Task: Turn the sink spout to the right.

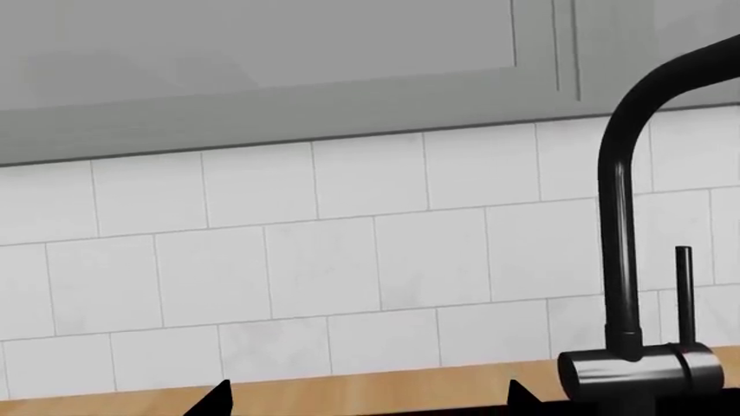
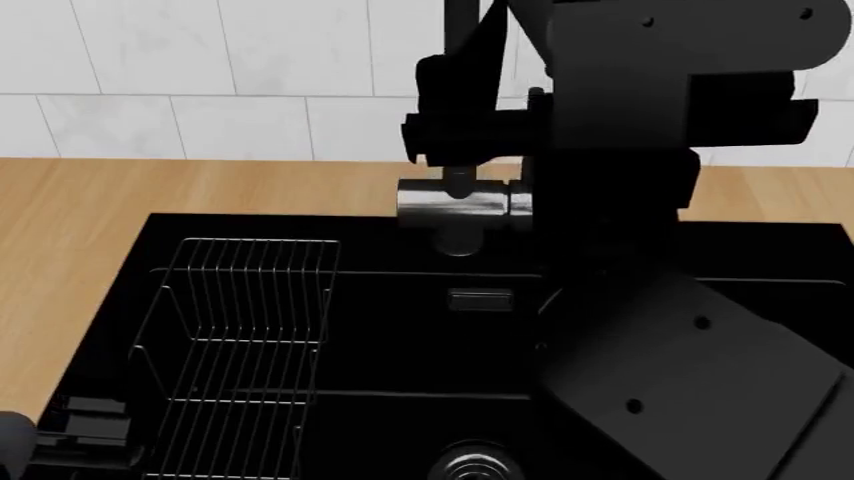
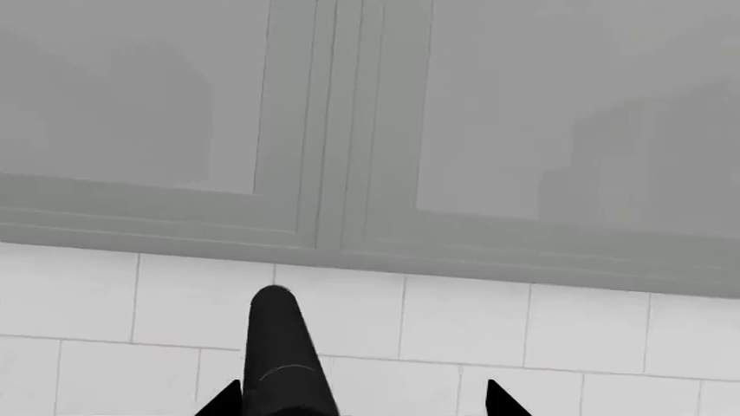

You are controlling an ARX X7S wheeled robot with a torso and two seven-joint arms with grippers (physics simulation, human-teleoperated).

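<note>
Sink spout (image 3: pixel 277 364) between right gripper (image 3: pixel 364 400) fingertips; jaws spread, contact unclear.

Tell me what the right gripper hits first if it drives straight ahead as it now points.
Probably the tall matte-black sink spout tube, which sits just inside one fingertip of the right gripper. Past it comes the white tiled wall; depth is unclear.

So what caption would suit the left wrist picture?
Tall matte-black sink spout rising from its shiny chrome cylinder base before white wall tiles.
</note>
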